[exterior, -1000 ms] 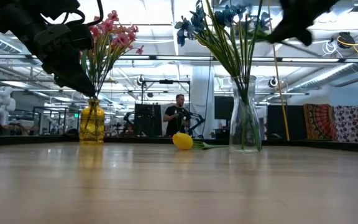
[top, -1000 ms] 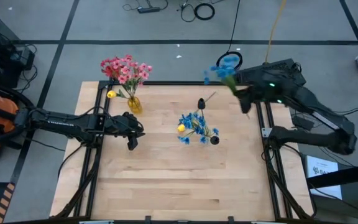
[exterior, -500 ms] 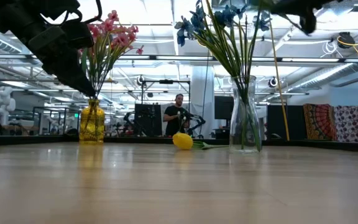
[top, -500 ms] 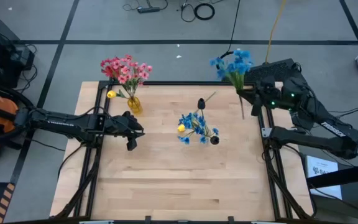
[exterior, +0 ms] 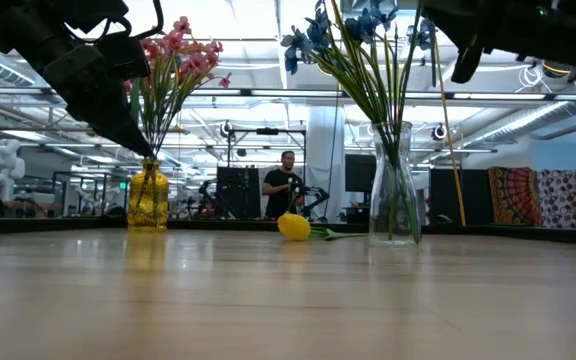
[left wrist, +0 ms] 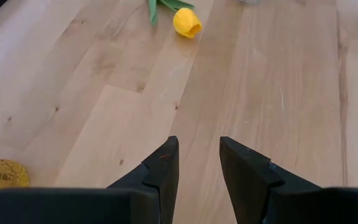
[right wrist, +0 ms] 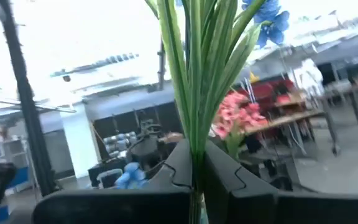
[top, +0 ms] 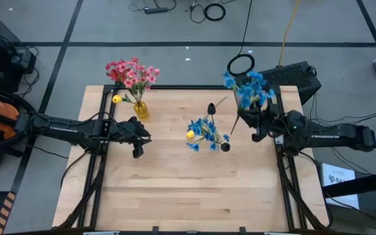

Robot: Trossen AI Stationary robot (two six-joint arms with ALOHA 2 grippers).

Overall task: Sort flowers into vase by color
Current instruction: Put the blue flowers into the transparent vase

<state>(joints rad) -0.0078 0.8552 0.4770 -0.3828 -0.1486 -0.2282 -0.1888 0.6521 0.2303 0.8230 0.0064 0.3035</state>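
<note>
My right gripper (top: 256, 126) hovers just right of the clear vase (top: 209, 134) (exterior: 393, 190) of blue flowers and is shut on a blue sprig (top: 249, 89) on green stems. The clear vase stands upright at the table's middle. A yellow vase (top: 141, 109) (exterior: 148, 196) of pink and red blooms stands near the far left corner. A yellow bud (top: 190, 134) (left wrist: 187, 22) lies on the table beside the clear vase. Dark buds (top: 211, 108) (top: 225, 147) show by the clear vase. My left gripper (top: 138, 141) (left wrist: 196, 163) is open, low over the wood near the yellow vase. My right gripper pinches the blue sprig's bundled green stems (right wrist: 197, 146) between its two fingers, which lie across the stems. The sprig is lifted clear of the table, its blooms (right wrist: 267, 18) rising past the fingers and its stem end (top: 234, 124) pointing toward the clear vase.
A second yellow bud (top: 116, 99) sits by the far left edge next to the yellow vase. The near half of the wooden table (top: 188, 196) is bare wood. Dark frame rails (top: 282, 163) run along the table's sides. Cables lie on the floor beyond the far edge.
My right gripper has carried the blue sprig from over the far right corner toward the near edge and the clear vase, rising a little. The sprig's blooms have come in over the table. My left arm has kept still.
</note>
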